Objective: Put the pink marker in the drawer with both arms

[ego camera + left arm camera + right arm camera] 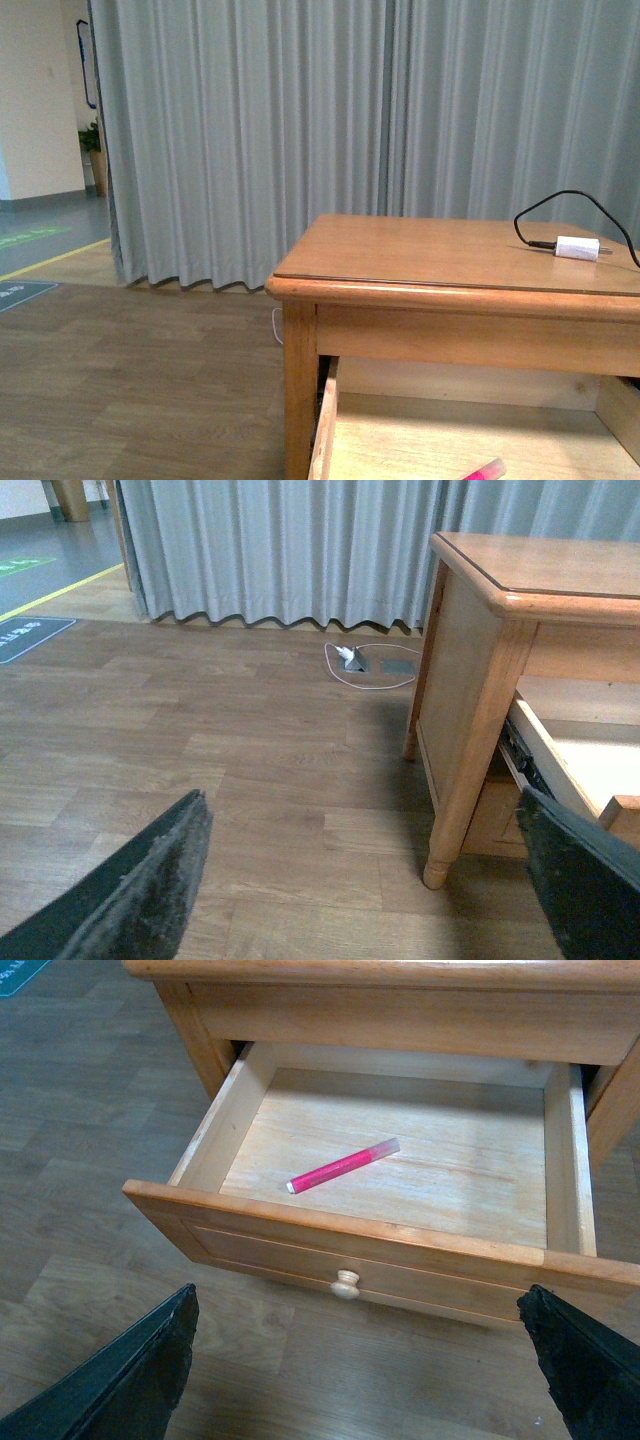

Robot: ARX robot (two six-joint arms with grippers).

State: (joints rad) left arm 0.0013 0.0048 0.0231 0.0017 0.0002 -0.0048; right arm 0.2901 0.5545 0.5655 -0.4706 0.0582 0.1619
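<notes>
A: Right gripper (pixel 358 1300) jaws wide apart, empty; left gripper (pixel 362 798) likewise.
B: And the pink marker (pixel 485 470)?
A: Inside the open drawer (pixel 340 1228), bottom edge of front view. Risk: a hard shove could roll it.

My front camera faces the cabinet (pixel 450 250) level; left wrist views its side from low; right wrist looks down into the shared drawer (pixel 280 1255).

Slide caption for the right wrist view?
Slim bright pink marker lies in the open light-wood drawer; right gripper open, empty.
</notes>
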